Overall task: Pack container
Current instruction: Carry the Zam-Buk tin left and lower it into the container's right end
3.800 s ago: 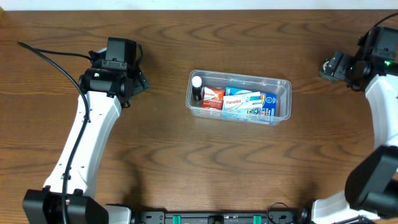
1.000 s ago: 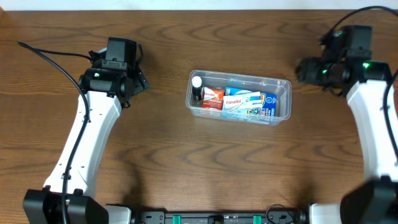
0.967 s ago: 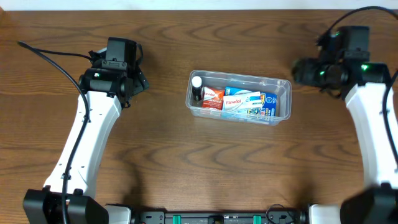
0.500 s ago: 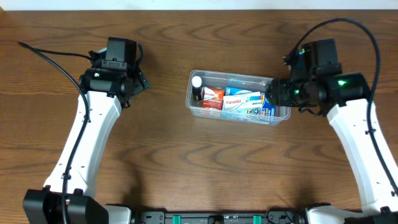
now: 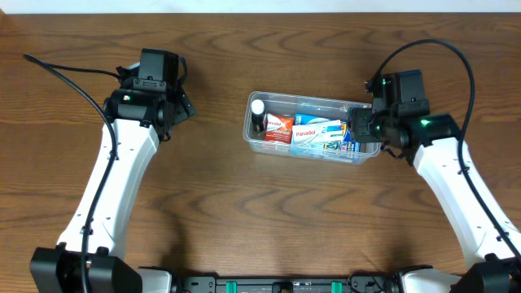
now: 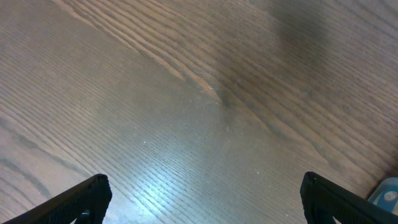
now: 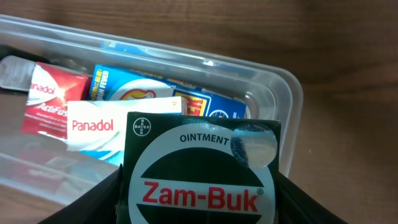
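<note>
We find the right hand (image 7: 202, 190) pinching a dark green Zam-Buk box (image 7: 202, 165): its two fingers (image 7: 102, 202) press against the left and right faces of the box, which stands upright with its printed front toward the wrist camera. The container (image 5: 313, 99) lies on the bench (image 5: 260, 212) directly below and ahead of this hand, and the hand sits over the container's right-hand end. We cannot tell whether the held box touches the tub. Ahead of the right hand, inside the container, lie a white Panadol box (image 7: 93, 124), a red box (image 7: 46, 102) beyond it to the left, and a blue box (image 7: 214, 106) just behind the held box. At the end farthest from this hand stands a small white-capped bottle (image 5: 257, 107). The left hand (image 6: 205, 205) is spread wide with only bare bench between its fingers (image 6: 87, 199), and the container is well apart from it.
</note>
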